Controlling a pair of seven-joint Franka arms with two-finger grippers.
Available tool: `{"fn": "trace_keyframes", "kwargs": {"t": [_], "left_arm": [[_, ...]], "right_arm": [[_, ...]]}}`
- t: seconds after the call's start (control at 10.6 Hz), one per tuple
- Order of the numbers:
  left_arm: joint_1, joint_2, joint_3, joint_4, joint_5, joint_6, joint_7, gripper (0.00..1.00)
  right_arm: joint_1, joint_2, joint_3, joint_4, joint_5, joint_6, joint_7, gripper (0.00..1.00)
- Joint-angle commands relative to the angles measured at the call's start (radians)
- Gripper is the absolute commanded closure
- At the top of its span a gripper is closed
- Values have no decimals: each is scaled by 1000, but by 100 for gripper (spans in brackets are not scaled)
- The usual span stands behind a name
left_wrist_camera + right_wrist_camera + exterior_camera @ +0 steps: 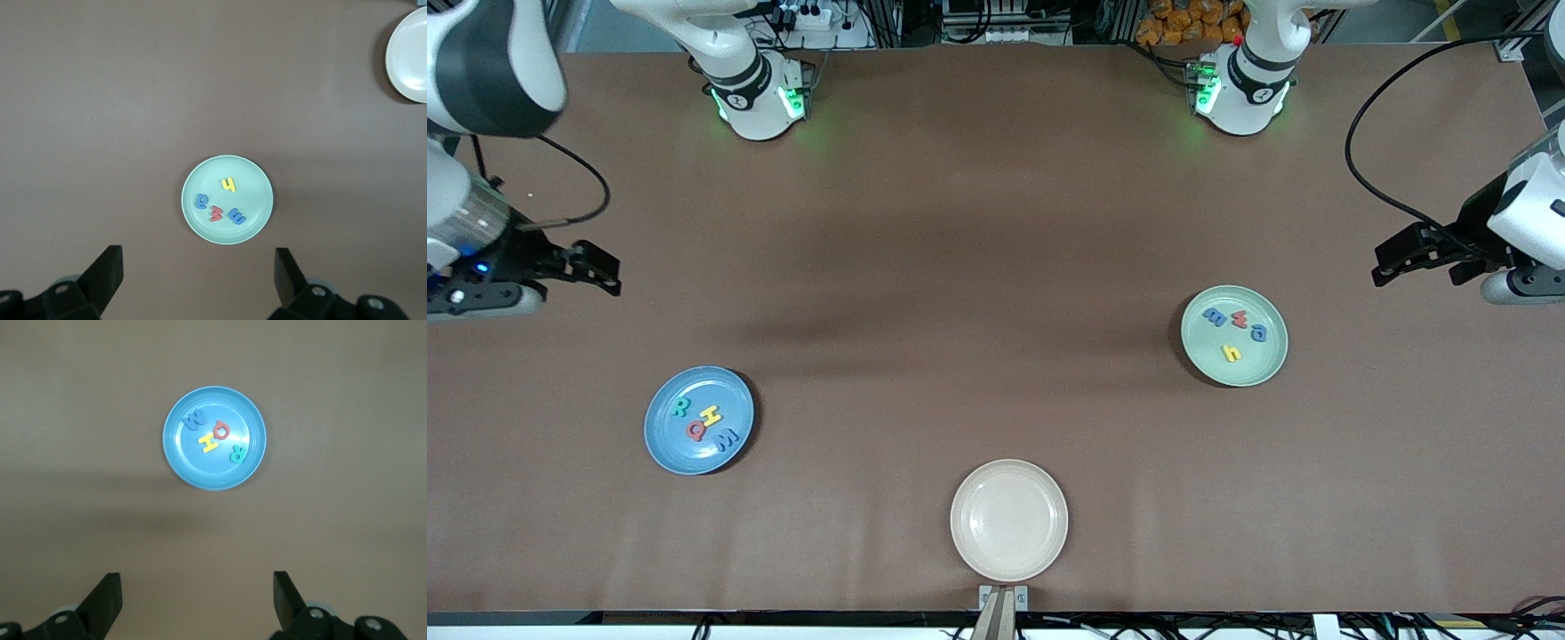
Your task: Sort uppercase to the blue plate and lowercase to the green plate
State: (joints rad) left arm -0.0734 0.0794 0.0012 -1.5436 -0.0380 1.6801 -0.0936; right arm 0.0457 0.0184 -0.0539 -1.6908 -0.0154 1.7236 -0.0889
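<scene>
Blue plate (660,436) with capitals (703,421) below wide right claw (609,271), green plate (1272,356) near wide left claw (1380,267)

The left arm waits raised, the right arm moves raised, left claw (1392,263) and right claw (600,268) spread wide.

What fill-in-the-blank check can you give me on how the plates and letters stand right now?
1. The yellow H lies on the ____ plate.
2. The green plate holds ____ letters.
3. The beige plate holds ____ letters.
4. The left gripper and right gripper both have ____ jaws.

Missing words: blue; four; no; open
</scene>
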Motion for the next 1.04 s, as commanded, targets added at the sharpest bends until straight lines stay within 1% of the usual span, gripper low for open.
{"fn": "trace_keyframes", "kwargs": {"t": [0.0,0.09,0.19,0.47,0.94], "left_arm": [[3,-3,3,19,-8,-22,2,0],[3,-3,5,23,-8,-22,2,0],[3,-3,5,23,-8,-22,2,0],[1,-1,6,25,-8,-22,2,0],[0,-3,6,25,1,-22,2,0]], "right_arm": [[-9,-5,5,153,29,-145,3,0],[-9,-5,5,216,29,-183,3,0],[-10,-5,3,249,29,-212,3,0],[-10,-15,-7,275,38,-236,2,0],[-10,-15,-11,278,52,-234,0,0]]}}
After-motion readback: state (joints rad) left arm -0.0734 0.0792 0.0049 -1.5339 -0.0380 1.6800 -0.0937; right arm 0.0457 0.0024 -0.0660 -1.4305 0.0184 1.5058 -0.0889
